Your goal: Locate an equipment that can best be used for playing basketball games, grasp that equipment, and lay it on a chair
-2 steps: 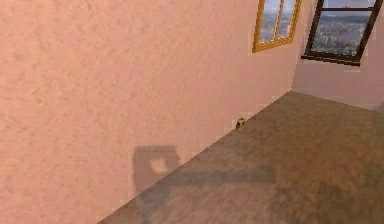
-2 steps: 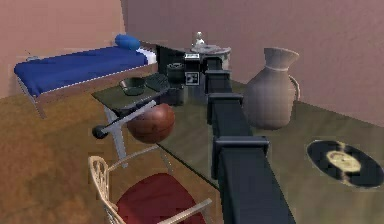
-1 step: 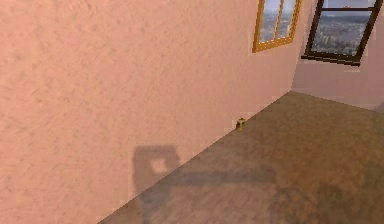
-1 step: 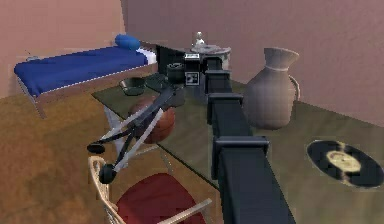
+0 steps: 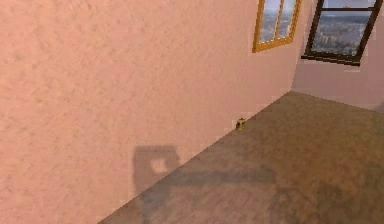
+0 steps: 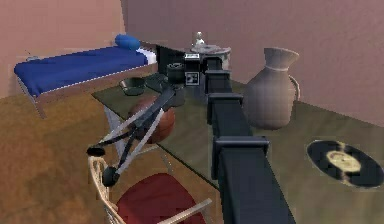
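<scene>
The forward view's top edge cuts off a yellow-framed window [image 5: 276, 24], and a yellowish speck [image 5: 241, 124] at the foot of the wall [image 5: 120, 70] is too small for you to name. The gripper [image 6: 102, 164] partly hides an orange-brown ball [image 6: 166, 124]; it holds nothing. The arm side view's bottom edge crops a red-seated chair [image 6: 152, 198].

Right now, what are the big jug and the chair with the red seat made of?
The jug looks like unglazed clay or ceramic: it is dull beige-grey with no shine. The chair seems to have a pale wooden frame, judging by its light tan bars. Its red seat looks padded, perhaps fabric, but the look leaves that open.
</scene>
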